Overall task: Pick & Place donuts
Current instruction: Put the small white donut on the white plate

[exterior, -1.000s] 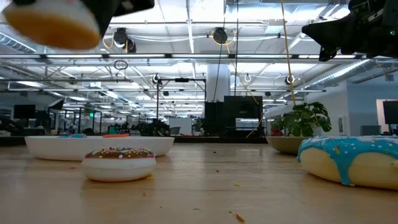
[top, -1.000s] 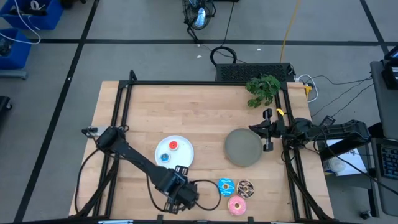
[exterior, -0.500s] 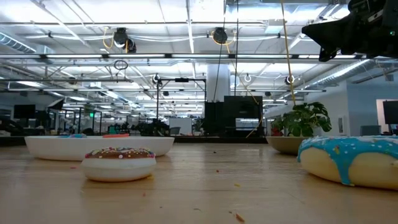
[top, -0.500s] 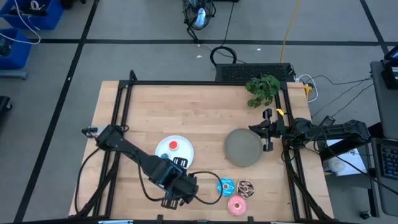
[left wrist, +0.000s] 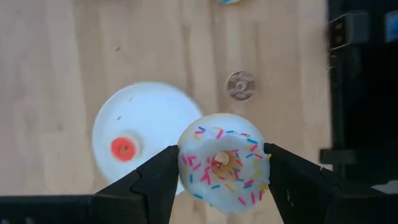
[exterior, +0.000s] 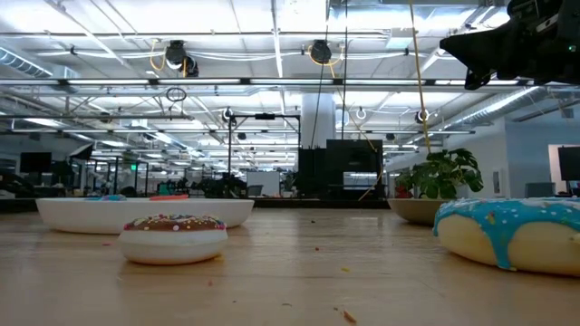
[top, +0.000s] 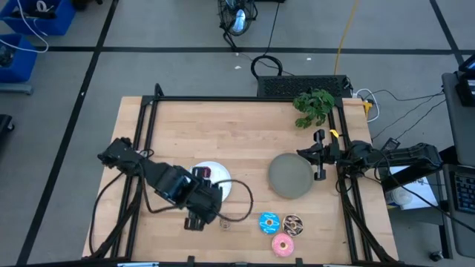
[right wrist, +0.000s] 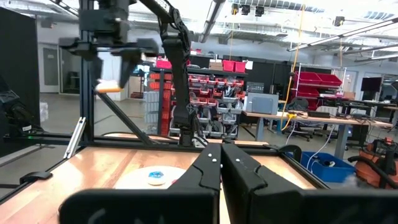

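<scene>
My left gripper [top: 202,199] [left wrist: 221,167] hangs high over the near edge of the white plate [top: 220,176] [left wrist: 138,118], shut on a white-iced donut with coloured sprinkles [left wrist: 219,163]. A tiny red donut [left wrist: 123,148] lies flat on that plate, and a tiny brown one [left wrist: 240,85] lies on the wood beside it. The larger blue [top: 269,221], brown sprinkled [top: 294,222] and pink [top: 282,243] donuts lie flat near the near edge. My right gripper [top: 319,156] [right wrist: 221,163] waits shut by the grey plate [top: 289,176]. My left gripper pinches the sprinkled donut between its two fingers [left wrist: 155,182], one on each opposite side of the outer rim [left wrist: 185,163]. The fingers come from above, pointing down. The donut lies level, icing up, lifted clear above the plate's edge and the table.
A potted green plant [top: 313,105] stands at the far right corner. A black frame rail [top: 237,99] runs along the table's far edge and sides. A cable [top: 241,208] loops in the air from my left arm. Bare wood lies across the far half.
My left gripper has carried the sprinkled donut from the table's near edge toward the far and left, up to the white plate. It rose as it went: the donut left the top of the low view. My right arm kept still.
</scene>
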Motion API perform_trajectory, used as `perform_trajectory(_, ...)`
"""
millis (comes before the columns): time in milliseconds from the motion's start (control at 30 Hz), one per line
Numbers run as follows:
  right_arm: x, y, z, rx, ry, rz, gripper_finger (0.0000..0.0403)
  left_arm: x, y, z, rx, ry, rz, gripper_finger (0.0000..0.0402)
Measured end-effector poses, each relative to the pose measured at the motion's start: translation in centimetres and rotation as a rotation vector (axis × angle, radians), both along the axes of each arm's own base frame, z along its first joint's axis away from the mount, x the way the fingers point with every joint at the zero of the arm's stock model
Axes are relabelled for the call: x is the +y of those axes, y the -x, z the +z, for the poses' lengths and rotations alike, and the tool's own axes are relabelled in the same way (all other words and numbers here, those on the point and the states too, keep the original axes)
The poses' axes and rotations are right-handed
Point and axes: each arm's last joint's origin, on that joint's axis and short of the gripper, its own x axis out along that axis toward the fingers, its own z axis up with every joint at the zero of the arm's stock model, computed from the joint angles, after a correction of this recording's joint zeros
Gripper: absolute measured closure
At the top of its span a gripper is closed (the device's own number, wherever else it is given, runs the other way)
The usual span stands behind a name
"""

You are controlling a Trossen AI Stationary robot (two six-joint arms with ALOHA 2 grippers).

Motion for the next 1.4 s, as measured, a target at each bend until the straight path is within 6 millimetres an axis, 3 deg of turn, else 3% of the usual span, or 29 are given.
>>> perform_trajectory(167,0.0,0.0,0.0,0.000,0.000,0.000,0.0403,1.3,0.3,0.5,0.006,-0.006,0.043,0.0172)
perform_trajectory(900,0.0,0.0,0.0,0.002,0.000,0.000,0.0403,1.7,0.1,0.6,-0.004,-0.035,0.023,0.0172)
perform_trajectory(1100,0.0,0.0,0.0,0.002,0.000,0.000,0.0403,2.8,-0.4,0.6,-0.018,-0.080,0.021,0.0172)
perform_trajectory(1400,0.0,0.0,0.0,0.002,0.001,0.000,0.0403,5.1,-2.1,-2.7,0.062,-0.118,0.012,0.0172)
